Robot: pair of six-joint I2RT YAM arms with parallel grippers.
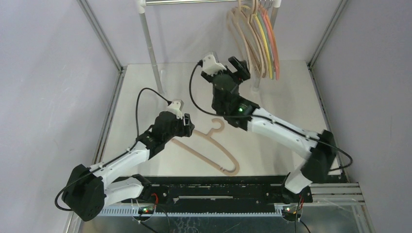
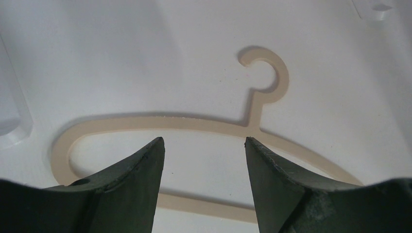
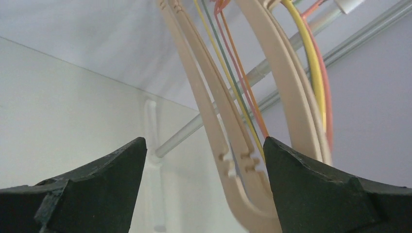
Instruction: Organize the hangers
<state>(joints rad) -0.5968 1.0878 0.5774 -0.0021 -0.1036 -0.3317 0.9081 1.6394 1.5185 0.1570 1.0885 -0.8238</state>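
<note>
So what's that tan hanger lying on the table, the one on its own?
The beige hanger looks like thick, smooth plastic, moulded in one piece: an open round hook, a short neck, sloping shoulders with rounded ends and a straight bottom bar. It lies flat on the white table. The left gripper hangs open just above it, hiding one end in the overhead view; it does not touch the hanger.

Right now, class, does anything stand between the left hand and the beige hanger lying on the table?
Nothing visible does. The left hand hangs open over the beige hanger, whose bar shows unobstructed between its fingers.
</note>
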